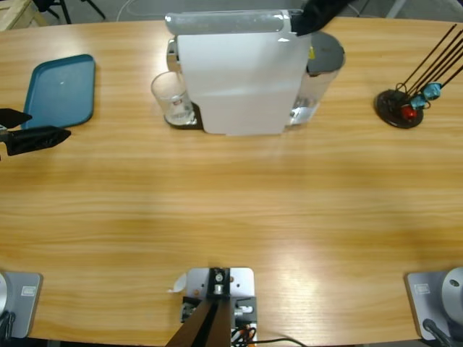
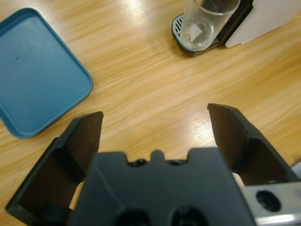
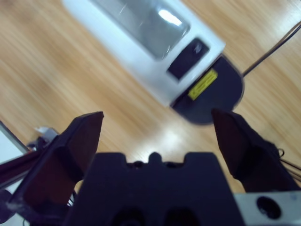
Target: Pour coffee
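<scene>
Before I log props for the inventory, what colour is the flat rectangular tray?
Teal blue flat rectangular tray, clearest in the left wrist view.

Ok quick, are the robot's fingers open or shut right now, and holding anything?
Left gripper: open, holding nothing.
Right gripper: open, holding nothing.

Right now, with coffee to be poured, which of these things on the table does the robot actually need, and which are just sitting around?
For the coffee job:
- coffee machine
- glass on the machine's drip tray
- left gripper, open
- right gripper, open, above the machine

Just lying about:
- blue tray, empty
- dark stand with sticks
</scene>
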Robot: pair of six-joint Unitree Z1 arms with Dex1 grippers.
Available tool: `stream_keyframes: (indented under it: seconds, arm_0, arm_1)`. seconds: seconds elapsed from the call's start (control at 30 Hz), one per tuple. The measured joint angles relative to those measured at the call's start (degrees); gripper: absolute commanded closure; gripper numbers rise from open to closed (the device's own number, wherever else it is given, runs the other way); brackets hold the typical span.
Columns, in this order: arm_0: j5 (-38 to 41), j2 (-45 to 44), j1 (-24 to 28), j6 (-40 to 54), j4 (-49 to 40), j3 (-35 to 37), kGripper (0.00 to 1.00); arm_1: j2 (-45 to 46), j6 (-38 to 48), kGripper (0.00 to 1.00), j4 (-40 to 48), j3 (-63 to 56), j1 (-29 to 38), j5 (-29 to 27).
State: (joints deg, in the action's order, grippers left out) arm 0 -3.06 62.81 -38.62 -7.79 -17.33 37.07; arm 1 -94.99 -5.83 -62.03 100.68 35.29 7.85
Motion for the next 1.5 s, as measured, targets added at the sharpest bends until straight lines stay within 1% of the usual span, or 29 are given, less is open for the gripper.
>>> stream_keyframes:
  seconds: [0.17,0.27,0.33,0.43,0.57,0.67,0.8,0.9,1.13,1.5]
  arm_0:
    - [0.0,0.0,0.0,0.5,2.3,-1.2,0.004]
    - [0.0,-0.1,0.0,1.3,4.0,-2.2,0.004]
    - [0.2,-0.5,0.0,1.5,5.5,-3.1,0.004]
    - [0.2,-0.5,-0.6,1.8,7.0,-4.3,0.004]
    - [-0.1,-0.3,-1.3,1.8,8.6,-4.7,0.001]
    - [-1.9,-0.3,-2.0,3.0,9.2,-4.7,0.000]
    - [-5.4,-0.3,-4.7,8.1,10.0,-4.7,0.000]
    - [-7.5,-0.3,-5.1,10.0,11.2,-5.0,0.000]
    - [-7.8,-0.3,-5.2,10.7,13.5,-6.3,0.000]
    - [-7.8,-0.3,-5.2,11.0,14.6,-6.9,0.000]
  arm_1:
    - [14.7,0.0,0.000,10.4,-20.6,0.3,-0.4]
    - [23.9,0.0,0.000,19.2,-32.9,0.4,-0.6]
    - [29.1,0.0,0.000,23.5,-39.3,0.4,-0.6]
    - [33.5,0.2,0.000,28.6,-45.7,0.4,0.5]
    - [35.7,0.8,0.000,34.3,-53.1,0.4,3.9]
    - [36.8,1.2,0.000,35.9,-57.1,0.4,5.2]
    - [40.1,3.1,0.000,38.0,-60.4,0.4,5.2]
    - [42.1,4.4,0.000,38.8,-61.4,0.4,4.9]
    - [45.5,5.7,0.000,42.5,-65.0,0.4,2.7]
    - [45.2,7.7,0.000,45.6,-67.7,0.4,1.2]
